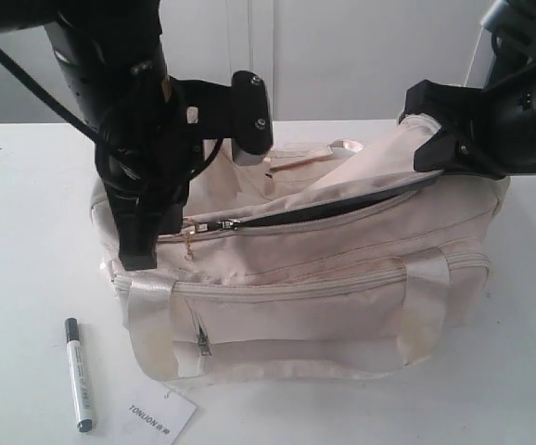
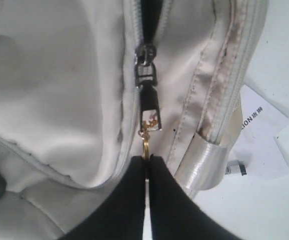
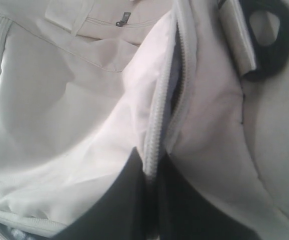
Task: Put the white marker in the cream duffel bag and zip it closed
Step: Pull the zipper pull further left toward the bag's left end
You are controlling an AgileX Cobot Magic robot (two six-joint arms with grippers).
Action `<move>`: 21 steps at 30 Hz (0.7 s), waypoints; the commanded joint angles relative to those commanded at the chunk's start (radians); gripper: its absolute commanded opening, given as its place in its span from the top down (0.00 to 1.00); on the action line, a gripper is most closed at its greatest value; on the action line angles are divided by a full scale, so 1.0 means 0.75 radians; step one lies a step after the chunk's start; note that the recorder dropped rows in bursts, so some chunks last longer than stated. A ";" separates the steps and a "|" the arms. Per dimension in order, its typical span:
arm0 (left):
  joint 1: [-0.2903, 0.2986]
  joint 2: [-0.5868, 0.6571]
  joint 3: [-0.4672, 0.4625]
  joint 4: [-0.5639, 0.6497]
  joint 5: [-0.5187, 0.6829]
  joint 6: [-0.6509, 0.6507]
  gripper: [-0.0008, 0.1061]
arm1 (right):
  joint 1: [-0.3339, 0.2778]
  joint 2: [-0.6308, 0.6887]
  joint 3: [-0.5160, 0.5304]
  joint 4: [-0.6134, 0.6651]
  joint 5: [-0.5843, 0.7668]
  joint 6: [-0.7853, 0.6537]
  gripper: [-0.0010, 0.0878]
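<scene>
On the table [image 1: 27, 232], off the front-left corner of the cream duffel bag [image 1: 342, 269]: white marker [image 1: 79, 374], outside the bag.
Exterior: I log the marker lying flat beside a paper tag [image 1: 161, 419]; the bag's top zipper [image 1: 342, 209] gapes. Left wrist: left gripper [image 2: 146, 161] pinched together on the gold zipper pull [image 2: 145, 142] below the slider [image 2: 145, 62]. Right wrist: right gripper [image 3: 151, 162] clamped on the bag's open zipper edge, fabric raised.

marker [image 1: 78, 375] on table [image 1: 27, 232], left-front of bag [image 1: 324, 278] | tag [image 1: 161, 417] just right of marker
</scene>
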 joint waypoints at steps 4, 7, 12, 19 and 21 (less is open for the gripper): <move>0.037 -0.027 0.058 0.003 0.000 -0.006 0.99 | 0.000 0.000 0.000 0.000 0.000 0.000 0.99; 0.063 -0.043 0.101 0.003 0.000 -0.006 0.99 | 0.000 0.000 0.000 0.000 0.000 0.000 0.99; 0.078 -0.075 0.147 0.026 -0.002 -0.020 0.99 | 0.000 0.000 0.000 -0.002 0.000 0.000 0.99; 0.078 -0.123 0.208 0.056 -0.037 -0.088 0.99 | 0.000 0.000 0.000 -0.010 -0.003 0.000 0.99; 0.078 -0.129 0.224 0.067 -0.040 -0.091 0.99 | 0.000 0.000 0.000 -0.010 -0.003 0.000 0.99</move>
